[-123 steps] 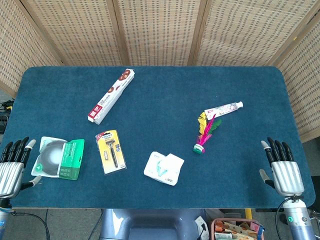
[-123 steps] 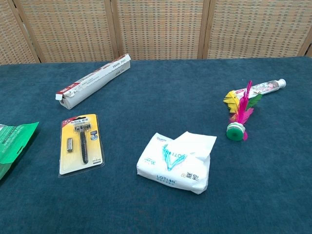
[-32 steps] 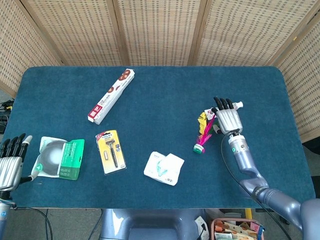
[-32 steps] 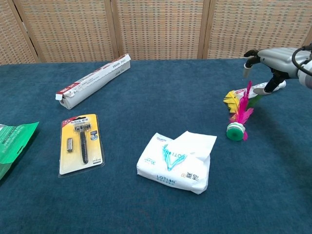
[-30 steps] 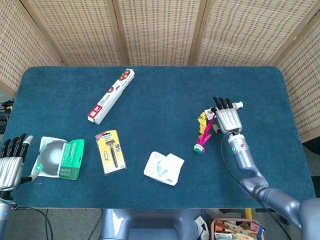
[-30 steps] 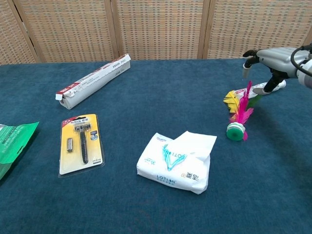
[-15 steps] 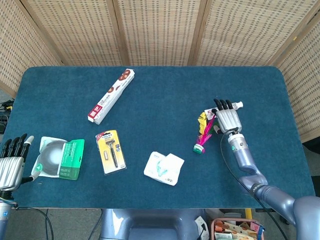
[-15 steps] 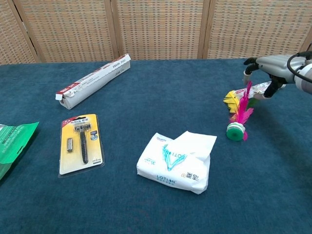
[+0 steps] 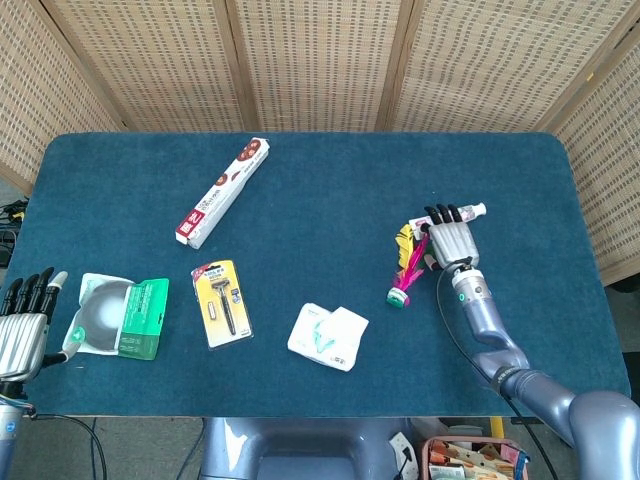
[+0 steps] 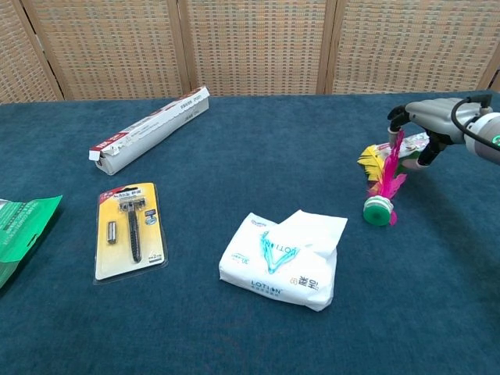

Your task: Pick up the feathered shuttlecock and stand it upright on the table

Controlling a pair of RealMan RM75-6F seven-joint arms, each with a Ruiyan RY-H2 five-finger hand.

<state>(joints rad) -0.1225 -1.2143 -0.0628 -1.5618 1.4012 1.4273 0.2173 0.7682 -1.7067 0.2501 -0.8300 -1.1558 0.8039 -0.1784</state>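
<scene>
The feathered shuttlecock (image 9: 405, 268) (image 10: 383, 181) lies on its side on the blue table, green base toward the front, pink, yellow and green feathers pointing back. My right hand (image 9: 452, 240) (image 10: 428, 117) hovers palm down just right of the feathers, fingers apart and curved downward, closing on the toothpaste tube. My left hand (image 9: 24, 325) rests open at the table's front left corner, far from the shuttlecock; the chest view does not show it.
A toothpaste tube (image 9: 462, 212) lies under my right hand behind the feathers. A tissue pack (image 9: 328, 336) (image 10: 283, 259), a razor in its card (image 9: 222, 302) (image 10: 130, 229), a long box (image 9: 222, 192) (image 10: 148, 129) and a green packet (image 9: 118, 316) lie to the left.
My right hand came from the front right edge to the shuttlecock's feathers. Over the last second it sank lower and edged slightly toward the front. The shuttlecock has not moved.
</scene>
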